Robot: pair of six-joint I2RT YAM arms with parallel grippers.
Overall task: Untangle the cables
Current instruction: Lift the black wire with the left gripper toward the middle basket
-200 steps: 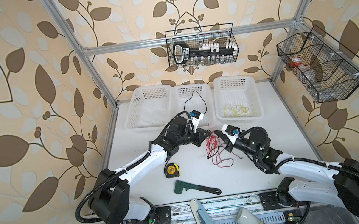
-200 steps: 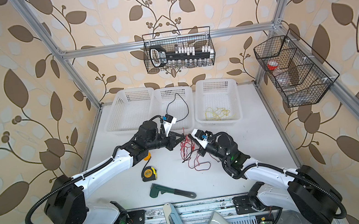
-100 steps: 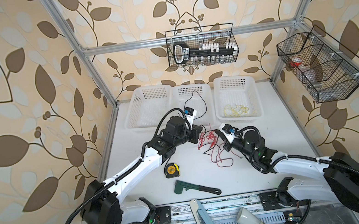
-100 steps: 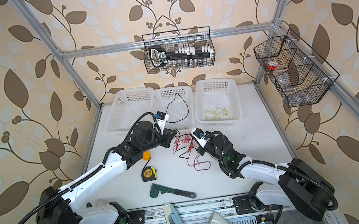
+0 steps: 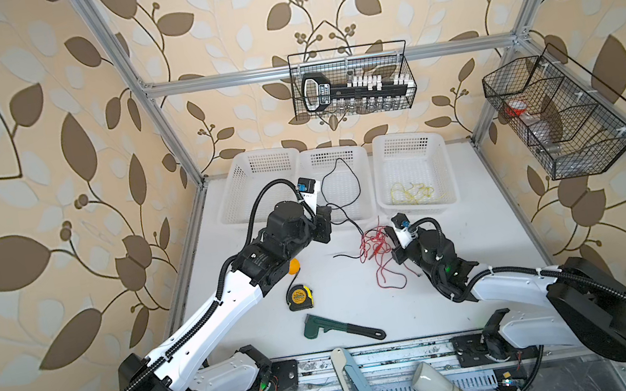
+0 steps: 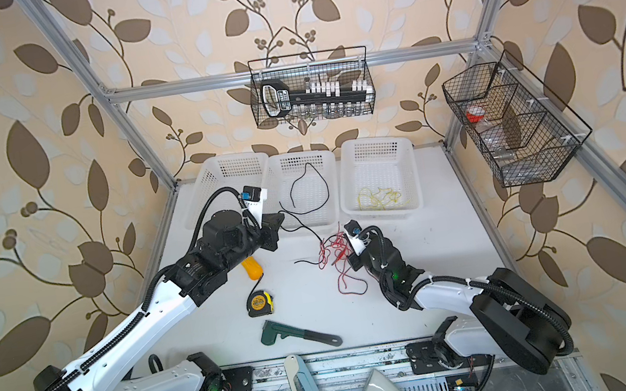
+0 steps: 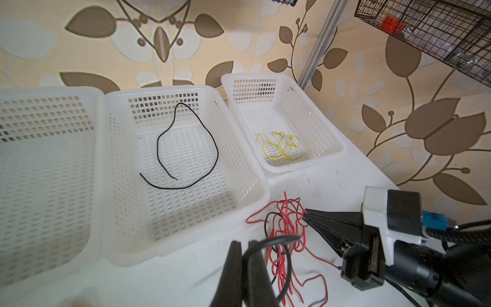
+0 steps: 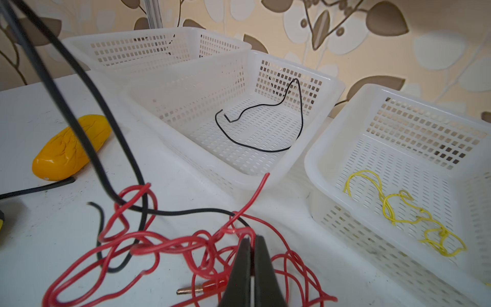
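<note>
The left tool was pressed together on a black wire, holding it raised off the desk just in front of the middle basket. The right tool was also pressed together, and it appeared to pinch one strand of the red wires, which lay in a loose heap on the desk between the two arms.

The trouble sat between them. In the right wrist view the black wire ran down from the left tool, passed through a red loop, and trailed along the desk, so it was not yet free. A firm pull towards the basket would probably cinch that loop tight (thin, springy wire knots up quickly). The whole red heap could then be dragged along with it.

The right tool's hold looked slight, with only a strand or two at the very tips. A hard tug could strip the red wire out of it, and nothing would then anchor the heap. The black wire could likewise slide through the left tool's narrow tips. A metal-tipped plug on a red wire lay close to the right tool and could snag in a loop.

The left tool hung near the basket's front wall, so a careless swing might shove the basket. A second black wire lay inside it, and the yellow wires lay in the right basket, already sorted.
</note>
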